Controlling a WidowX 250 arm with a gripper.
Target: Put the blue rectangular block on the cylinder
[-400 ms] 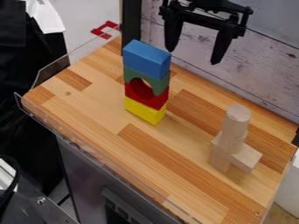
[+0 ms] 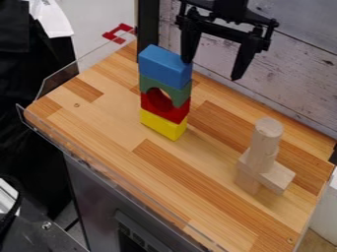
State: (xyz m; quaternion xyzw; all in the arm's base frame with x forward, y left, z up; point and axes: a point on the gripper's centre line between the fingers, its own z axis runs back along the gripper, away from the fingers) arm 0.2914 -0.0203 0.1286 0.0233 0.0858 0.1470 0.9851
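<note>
High in the camera view, my gripper (image 2: 212,70) stands open, with nothing between its widely spread fingers. Its left finger is at the right end of the blue rectangular block (image 2: 164,66); whether they touch I cannot tell. That block lies on top of a stack made of a green arch (image 2: 147,84), a red arch piece (image 2: 178,114) and a yellow block (image 2: 163,125). To the right, the plain wooden cylinder (image 2: 264,142) stands upright on flat and upright wooden pieces, its top bare.
The wooden table (image 2: 125,162) has a clear plastic edge guard along its left and front sides. Behind it rises a whitewashed plank wall (image 2: 303,74) with a black post (image 2: 148,24). A red bracket (image 2: 117,33) sits at the back left corner.
My gripper has come down slightly and a little to the left, bringing its left finger up to the blue block. The blocks and wooden pieces stand as before.
</note>
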